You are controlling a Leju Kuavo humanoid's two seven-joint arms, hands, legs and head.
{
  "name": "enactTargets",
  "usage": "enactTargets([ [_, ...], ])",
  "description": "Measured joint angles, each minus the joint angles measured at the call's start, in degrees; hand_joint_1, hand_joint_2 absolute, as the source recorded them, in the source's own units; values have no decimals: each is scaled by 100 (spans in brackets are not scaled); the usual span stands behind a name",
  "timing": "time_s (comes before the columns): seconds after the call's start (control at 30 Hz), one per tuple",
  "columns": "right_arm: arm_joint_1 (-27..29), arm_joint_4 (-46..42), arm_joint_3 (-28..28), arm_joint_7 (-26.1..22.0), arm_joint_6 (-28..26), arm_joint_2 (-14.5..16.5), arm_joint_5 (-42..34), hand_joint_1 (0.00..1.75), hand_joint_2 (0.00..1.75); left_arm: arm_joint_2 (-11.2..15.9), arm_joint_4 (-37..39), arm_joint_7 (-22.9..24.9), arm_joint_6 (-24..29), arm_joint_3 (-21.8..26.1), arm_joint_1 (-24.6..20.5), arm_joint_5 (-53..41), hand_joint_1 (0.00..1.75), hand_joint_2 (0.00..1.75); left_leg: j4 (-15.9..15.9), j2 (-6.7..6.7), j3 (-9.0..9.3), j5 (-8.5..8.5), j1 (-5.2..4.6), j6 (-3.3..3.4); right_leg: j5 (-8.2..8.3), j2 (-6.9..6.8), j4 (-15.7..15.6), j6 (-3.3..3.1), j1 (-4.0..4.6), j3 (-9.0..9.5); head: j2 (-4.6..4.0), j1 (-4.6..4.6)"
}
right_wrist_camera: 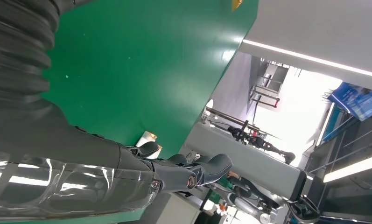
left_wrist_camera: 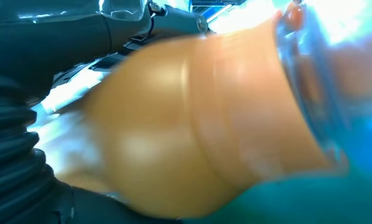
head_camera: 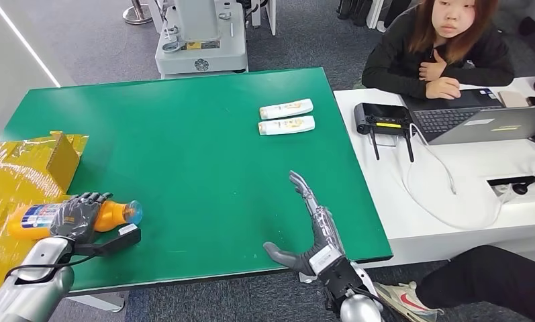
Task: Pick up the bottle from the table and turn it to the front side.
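Bottle, orange plastic with pale blue cap [head_camera: 83, 216]: lying sideways, wrapped mid-body by your left hand [head_camera: 75, 217], cap pointing away from the wrist, probably so you can rotate it. Right hand [head_camera: 311, 231]: fingers spread, holding nothing, over the green table [head_camera: 184, 147].

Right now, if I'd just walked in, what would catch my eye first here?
Probably the orange bottle at the near left edge of the green table, gripped by the left robot hand. The right robot hand is open over the near right edge, holding nothing. Two white tubes lie side by side at the far right.
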Motion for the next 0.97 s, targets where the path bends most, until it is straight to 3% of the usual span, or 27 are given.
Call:
enactTargets([
  [0.13, 0, 1, 0, 0, -3, 0, -1, 0, 175, -52, 8, -65, -180, 96, -49, 176, 0, 0, 0, 0, 1, 1, 0, 1, 1, 0, 0, 0, 0, 1, 0, 1],
  [0.7, 24, -19, -3, 96, -66, -2, 99, 0, 175, -300, 234, -92, -821, 492, -299, 713, 0, 0, 0, 4, 1, 2, 0, 2, 1, 5, 0, 0, 0, -1, 0, -1],
  [0.97, 60, -44, -8, 148, -26, -1, 96, 0, 175, -553, 165, -1228, -1454, 1148, -208, 2618, 0, 0, 0, 3, 1, 1, -1, 2, 0, 5, 0, 0, 0, 0, 0, -1],
])
